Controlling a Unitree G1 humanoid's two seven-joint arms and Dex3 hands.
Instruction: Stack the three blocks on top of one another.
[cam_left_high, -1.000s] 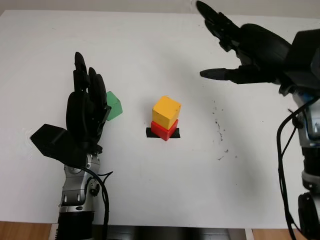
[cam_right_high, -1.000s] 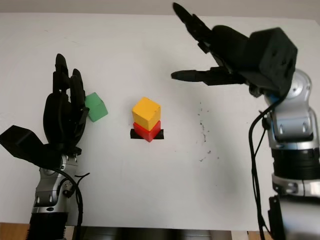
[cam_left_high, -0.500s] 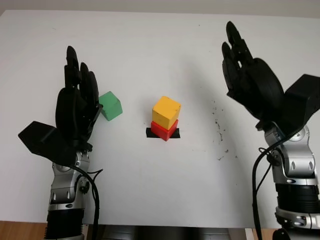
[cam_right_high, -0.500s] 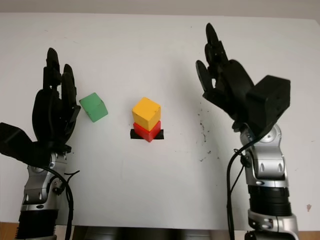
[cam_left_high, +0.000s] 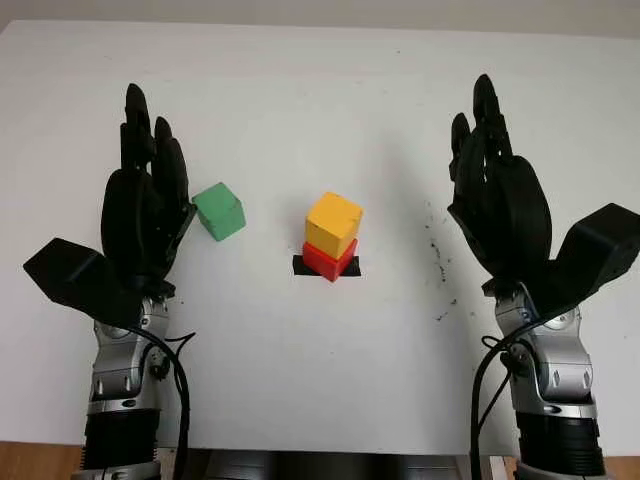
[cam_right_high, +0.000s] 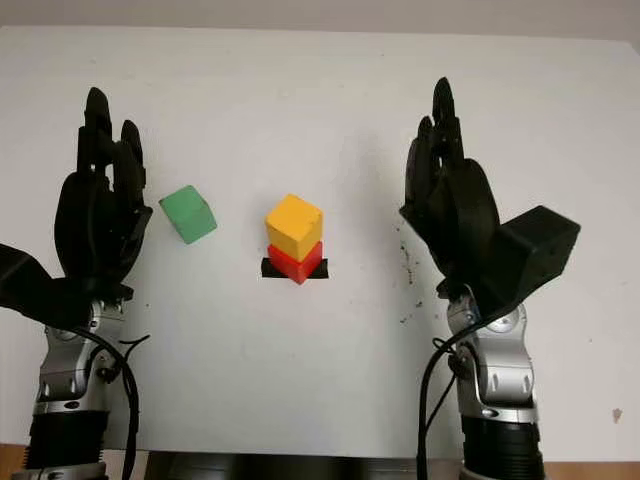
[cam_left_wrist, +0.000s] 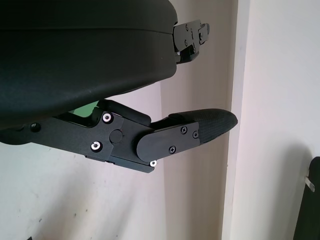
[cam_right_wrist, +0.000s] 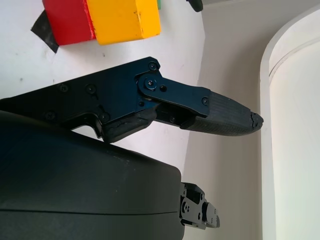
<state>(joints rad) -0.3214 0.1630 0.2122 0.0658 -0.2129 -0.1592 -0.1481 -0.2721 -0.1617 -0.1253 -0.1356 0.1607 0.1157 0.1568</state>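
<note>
We see the yellow block (cam_left_high: 333, 223) sitting on the red block (cam_left_high: 328, 261), which rests on a patch of black tape (cam_left_high: 304, 266) mid-table (cam_left_high: 320, 380). The green block (cam_left_high: 219, 211) lies apart, left of that stack. Our left hand (cam_left_high: 145, 215) is open just beside the green block; our right hand (cam_left_high: 500, 210) is open well right of the stack. We judge the next step is grasping the green block and lifting it onto the yellow one. We read no writing anywhere.

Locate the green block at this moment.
In the left eye view the green block lies on the white table, just beside the open left hand and apart from the yellow block stacked on the red block.
</note>
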